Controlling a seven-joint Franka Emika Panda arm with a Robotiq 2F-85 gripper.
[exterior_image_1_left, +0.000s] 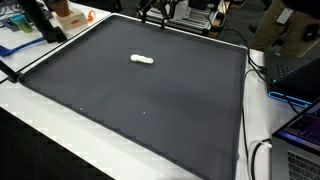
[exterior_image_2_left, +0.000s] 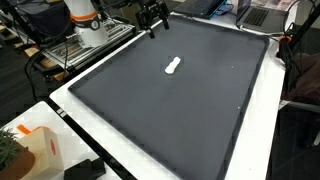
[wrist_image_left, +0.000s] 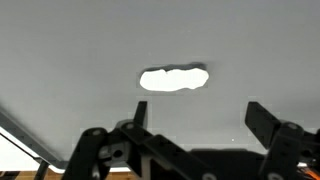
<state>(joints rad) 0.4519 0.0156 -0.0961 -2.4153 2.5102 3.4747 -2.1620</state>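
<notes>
Your hand (wrist_image_left: 195, 118) hangs at one edge of the dark mat (exterior_image_1_left: 150, 110), fingers spread wide and holding nothing; the small white piece (wrist_image_left: 173, 79) lies flat on that mat, well apart from the hand, nearer the middle of the worktop (exterior_image_1_left: 258, 105); it sits low, so descending too far would likely jam the fingertips into the mat; closing off-centre could nudge it aside.
</notes>
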